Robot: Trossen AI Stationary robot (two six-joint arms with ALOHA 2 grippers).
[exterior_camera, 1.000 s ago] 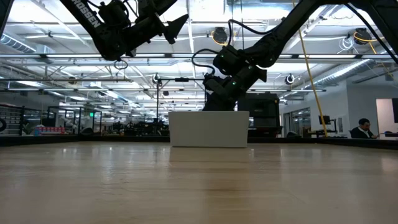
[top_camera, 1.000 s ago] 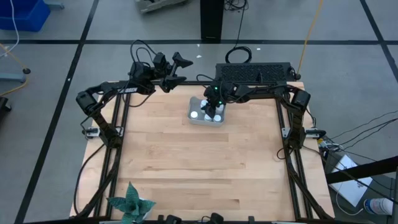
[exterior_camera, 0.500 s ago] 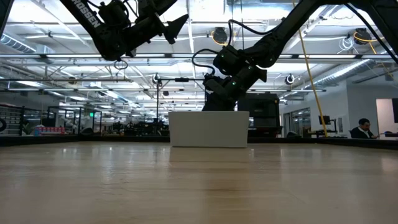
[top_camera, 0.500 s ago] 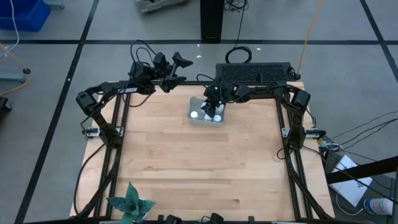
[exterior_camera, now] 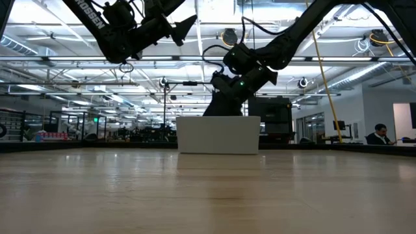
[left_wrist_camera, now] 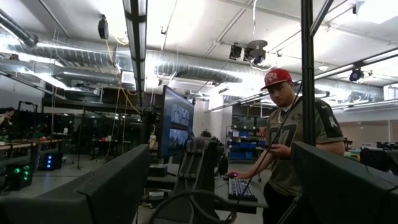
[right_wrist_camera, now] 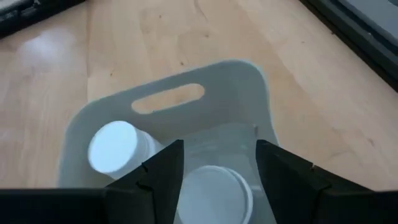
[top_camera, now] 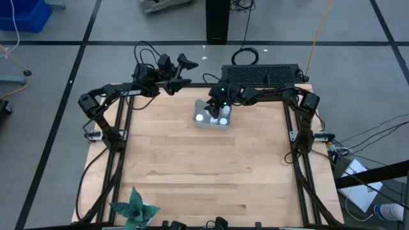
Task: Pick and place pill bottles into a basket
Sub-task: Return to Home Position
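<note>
And there it went: the right claw (top_camera: 215,108) had drawn back from where it hung half a second before, shifting toward the far edge of the bench (top_camera: 204,169) and uncovering more white inside the basket (top_camera: 206,124). From table height its wrist sat tilted higher above the basket's (exterior_camera: 218,135) wall than before. The right claw (right_wrist_camera: 217,171) was moderately open with nothing between its fingers (right_wrist_camera: 163,180), poised right over the basket (right_wrist_camera: 244,70), where the pill bottles (right_wrist_camera: 114,146) stood with caps up, one directly beneath the gap. The left claw (top_camera: 186,71) had not budged, parked high at the far left corner, spread wide and empty, its fingers (left_wrist_camera: 118,186) framing only the room and a person (left_wrist_camera: 292,134) standing out there. How many bottles lay inside could not be counted: the claw covered part of the basket from above, the wall hid them all from table height, and the wrist camera cut off the basket's near end.
</note>
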